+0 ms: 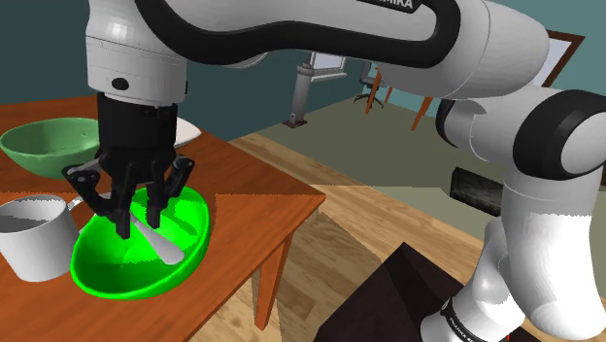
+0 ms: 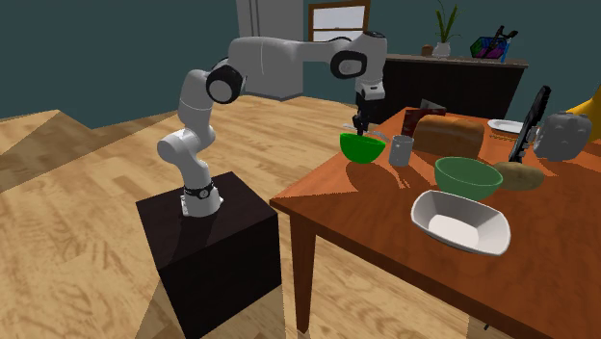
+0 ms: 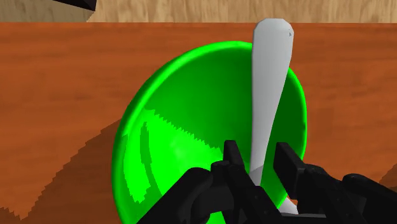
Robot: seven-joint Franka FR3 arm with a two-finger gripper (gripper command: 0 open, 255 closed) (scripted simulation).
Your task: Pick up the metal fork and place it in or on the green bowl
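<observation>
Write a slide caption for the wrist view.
Gripper over the green bowl on a brown table, grey fork crossing the rim.

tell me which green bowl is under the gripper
The bright green bowl, beside the white mug, with the gripper above it; the duller green bowl sits apart, behind the mug.

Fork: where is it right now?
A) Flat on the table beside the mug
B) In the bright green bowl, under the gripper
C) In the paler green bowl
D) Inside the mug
B: the grey fork lies in the bright green bowl below the open gripper, with one end leaning out over the rim.
</observation>
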